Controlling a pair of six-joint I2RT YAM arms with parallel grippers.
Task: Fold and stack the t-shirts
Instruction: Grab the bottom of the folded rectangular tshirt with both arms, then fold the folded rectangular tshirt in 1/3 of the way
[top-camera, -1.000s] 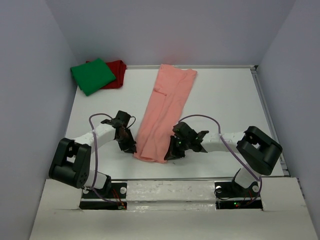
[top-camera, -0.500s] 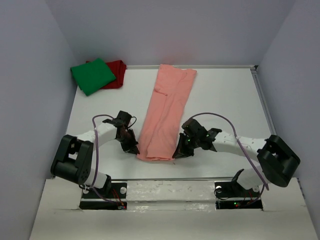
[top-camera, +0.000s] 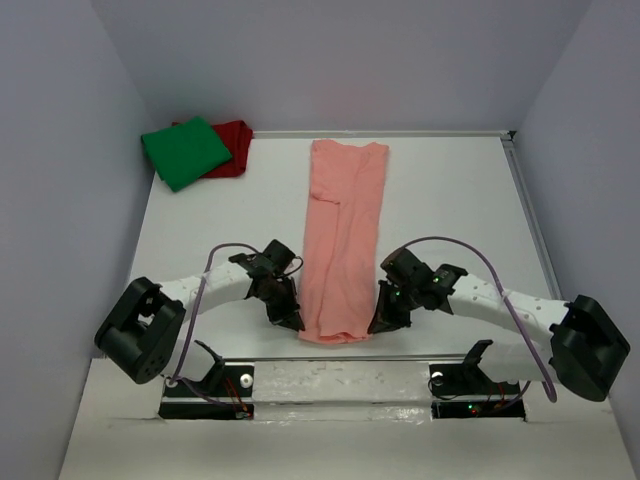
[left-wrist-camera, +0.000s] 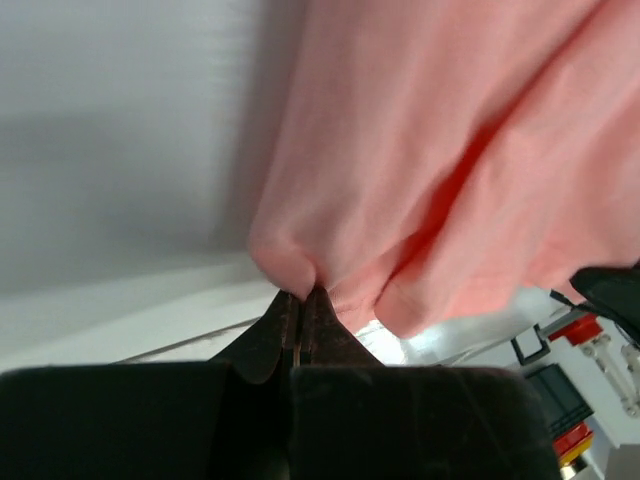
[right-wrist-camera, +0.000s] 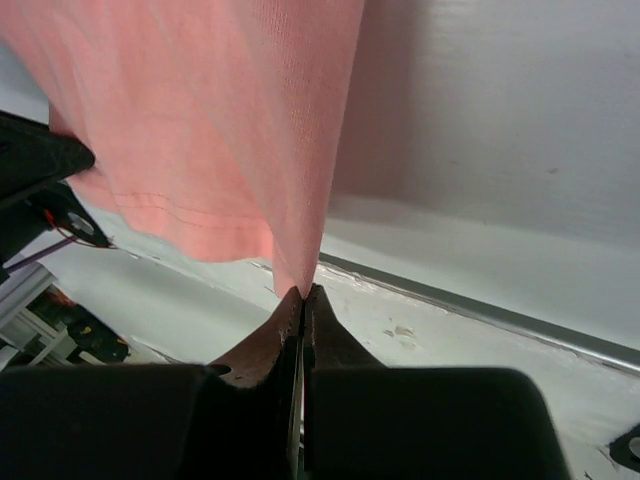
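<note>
Your left jaws are now pressed together on the near left corner of the pink tee (top-camera: 343, 230); a second ago they stood spread beside it. Your right jaws pinch the near right corner, as before. With both corners held, the tee has turned from slanted to straight, a long strip running from the near edge of the desk (top-camera: 450, 200) toward the back wall. I judge the near hem is ready to be lifted and folded over. The green tee (top-camera: 186, 150) lies on the red tee (top-camera: 233, 135) in the far left corner, well apart. Plain grey walls close in the white desk.
</note>
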